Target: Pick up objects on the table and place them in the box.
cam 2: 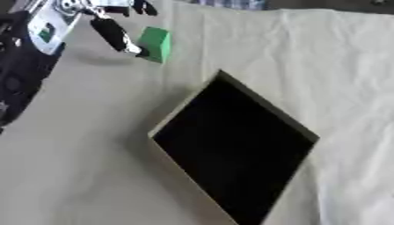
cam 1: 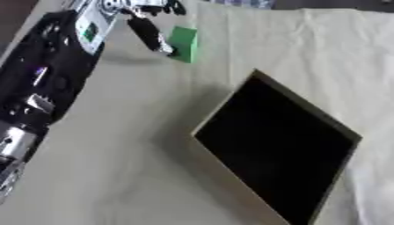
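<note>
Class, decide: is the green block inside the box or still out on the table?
Out. The green block sits on the cloth beyond the box, beside the left hand.

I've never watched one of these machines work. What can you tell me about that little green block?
The green block is a small, plain, solid-coloured piece with flat faces and straight edges, matte like foam or painted wood. It stands on the pale cloth near the far left of the table, apart from the dark open box. One finger of the robot's left hand reaches down to its left face and seems to touch it; the rest of the hand is partly out of view.
</note>
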